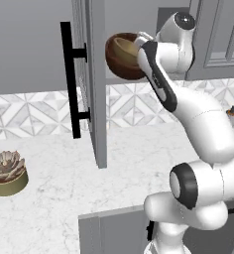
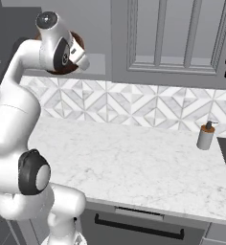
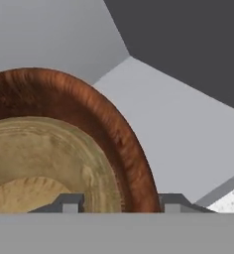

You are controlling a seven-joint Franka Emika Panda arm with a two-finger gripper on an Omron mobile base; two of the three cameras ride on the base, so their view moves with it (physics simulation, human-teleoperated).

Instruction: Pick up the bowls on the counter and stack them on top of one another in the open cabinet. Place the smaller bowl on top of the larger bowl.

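Note:
The larger bowl (image 1: 118, 62), glossy reddish-brown, sits tilted in the open cabinet (image 1: 123, 82) with its mouth turned toward the arm. Inside it lies the smaller bowl (image 1: 125, 48), light tan. In the hand view the tan bowl (image 3: 44, 158) fills the lower left, ringed by the red-brown wall (image 3: 114, 129), with the grey shelf (image 3: 183, 134) behind. My gripper (image 3: 120, 202) is open at the bowls' near edge. Both rims are between its fingertips (image 3: 171, 203), and the right tip stands next to the larger bowl's outer wall. The wrist hides most of the bowl (image 2: 62, 70) in the right base view.
The cabinet door (image 1: 95, 89) swings out over the counter (image 1: 64, 168), its black bar handle (image 1: 68, 79) facing left. An olive pot with a succulent (image 1: 8, 173) sits at the far left. A soap dispenser (image 2: 206, 135) stands by the sink edge, under a panelled cabinet (image 2: 172, 38).

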